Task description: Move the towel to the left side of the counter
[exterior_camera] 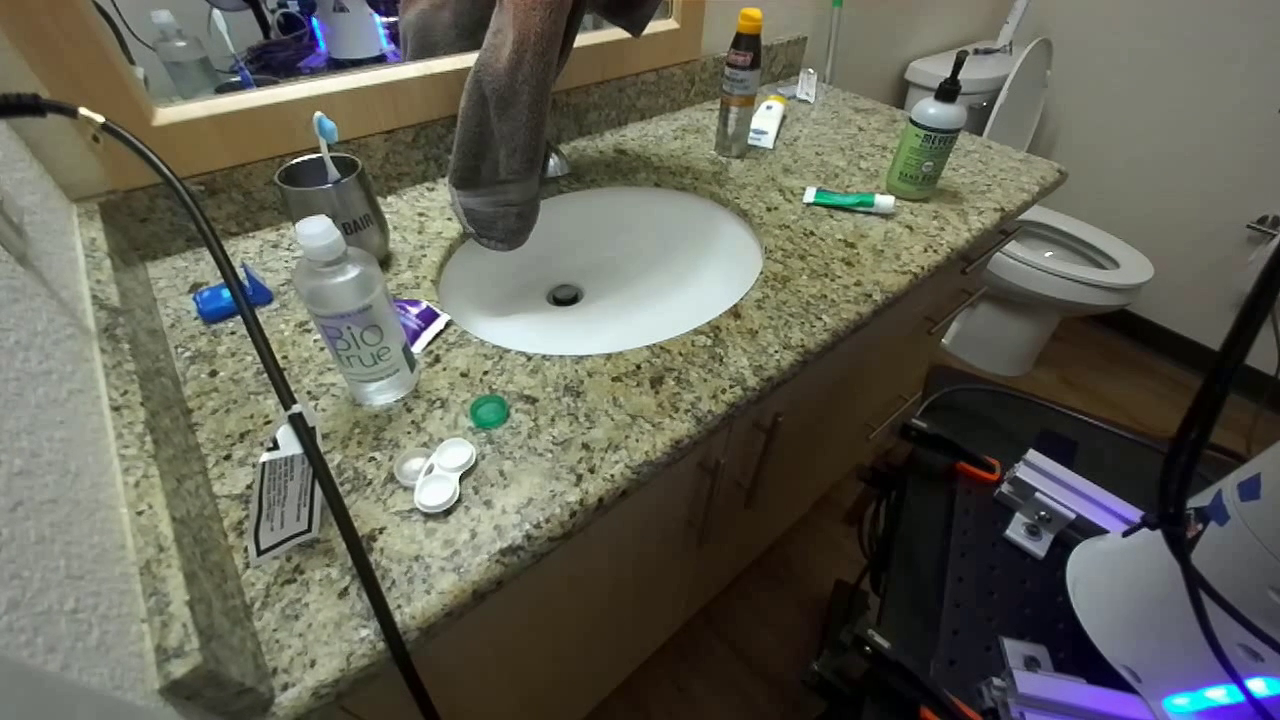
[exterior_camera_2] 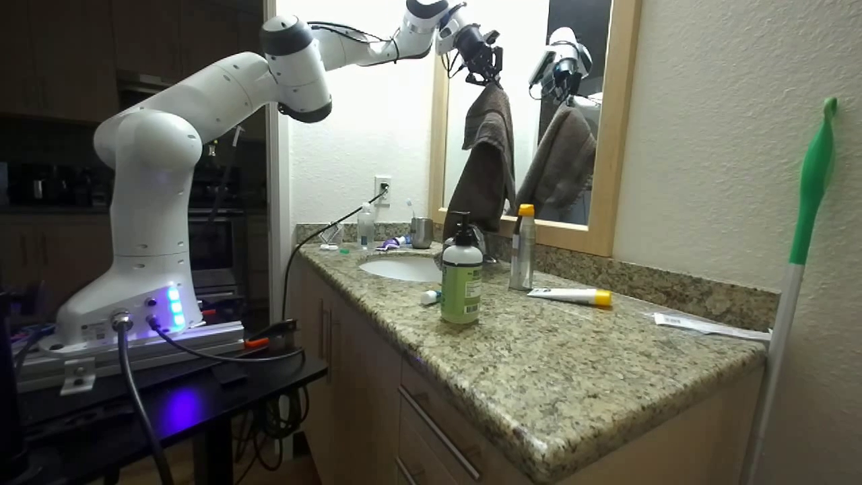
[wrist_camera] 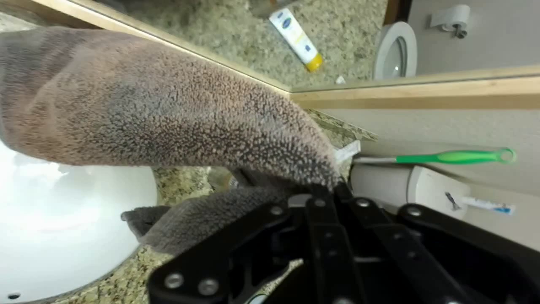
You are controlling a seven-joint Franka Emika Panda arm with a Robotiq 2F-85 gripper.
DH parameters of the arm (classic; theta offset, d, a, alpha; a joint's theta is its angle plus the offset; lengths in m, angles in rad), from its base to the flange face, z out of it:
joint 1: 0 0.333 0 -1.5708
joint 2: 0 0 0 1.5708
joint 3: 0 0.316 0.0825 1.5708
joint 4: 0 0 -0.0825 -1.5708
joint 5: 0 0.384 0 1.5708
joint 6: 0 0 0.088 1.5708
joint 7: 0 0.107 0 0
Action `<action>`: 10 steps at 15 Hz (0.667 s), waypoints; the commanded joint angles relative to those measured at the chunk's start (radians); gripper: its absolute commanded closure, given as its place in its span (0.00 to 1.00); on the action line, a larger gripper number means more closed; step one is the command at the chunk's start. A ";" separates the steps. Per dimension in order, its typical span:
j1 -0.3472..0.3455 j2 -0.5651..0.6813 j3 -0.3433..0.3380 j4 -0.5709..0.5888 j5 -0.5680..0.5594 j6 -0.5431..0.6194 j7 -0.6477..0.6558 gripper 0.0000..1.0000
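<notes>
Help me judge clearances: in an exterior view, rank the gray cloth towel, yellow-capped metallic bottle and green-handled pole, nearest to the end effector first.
1. Gray cloth towel: hanging from the end effector.
2. Yellow-capped metallic bottle: below, on the counter.
3. Green-handled pole: far right, at the counter's end.

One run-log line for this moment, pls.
gripper: pinching towel | towel: hanging in front of mirror, near sink | placement on counter: not yet done
</notes>
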 commanded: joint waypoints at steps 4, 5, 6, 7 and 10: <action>-0.110 -0.042 0.498 0.081 -0.238 0.063 -0.200 0.99; -0.128 -0.047 0.568 0.083 -0.282 0.075 -0.245 0.99; -0.145 -0.051 0.633 0.080 -0.321 0.091 -0.290 0.99; -0.161 -0.055 0.694 0.079 -0.356 0.105 -0.334 0.99; -0.194 -0.036 0.805 0.086 -0.496 0.251 -0.424 0.99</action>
